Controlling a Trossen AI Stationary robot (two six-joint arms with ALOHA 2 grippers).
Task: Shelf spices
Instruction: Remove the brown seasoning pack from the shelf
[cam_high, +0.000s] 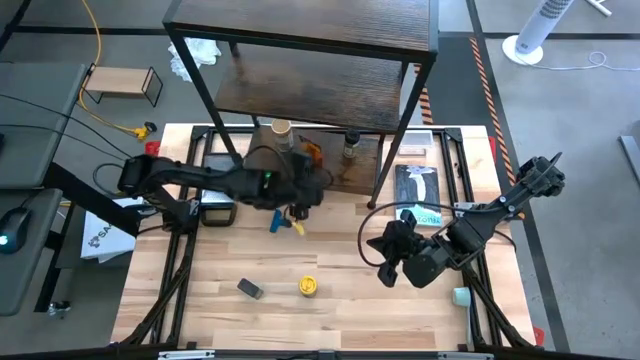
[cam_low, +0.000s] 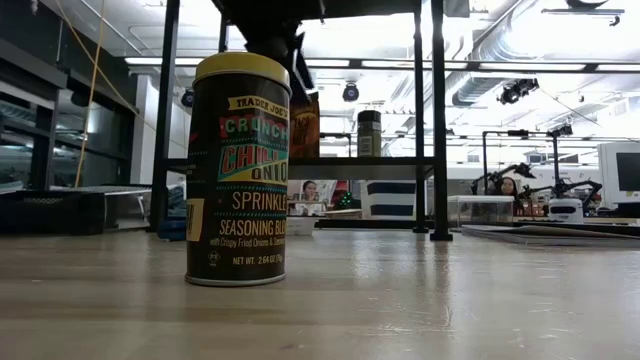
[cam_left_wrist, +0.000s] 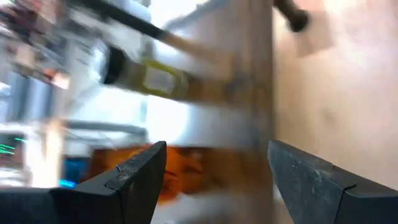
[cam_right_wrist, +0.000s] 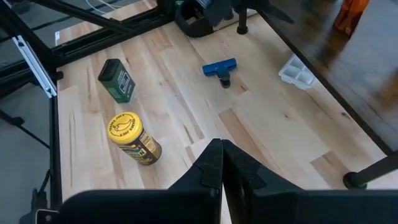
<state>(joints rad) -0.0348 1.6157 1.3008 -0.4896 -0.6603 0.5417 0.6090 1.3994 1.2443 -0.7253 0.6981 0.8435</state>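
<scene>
Left claw at shelf's lowest board, near table's far edge; fingers spread, nothing between them. Orange packet beyond, blurred. Right claw pressed shut, empty, over table's right side. Yellow-lidded jar and small dark grey box near front edge. Black-lidded jar on lowest board, label unreadable.

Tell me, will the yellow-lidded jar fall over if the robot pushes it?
Probably, if pushed high: the yellow-lidded jar stands tall on a narrow base. Once down, its round body would likely roll across the smooth table. It looks stiff, not squashy.
</scene>
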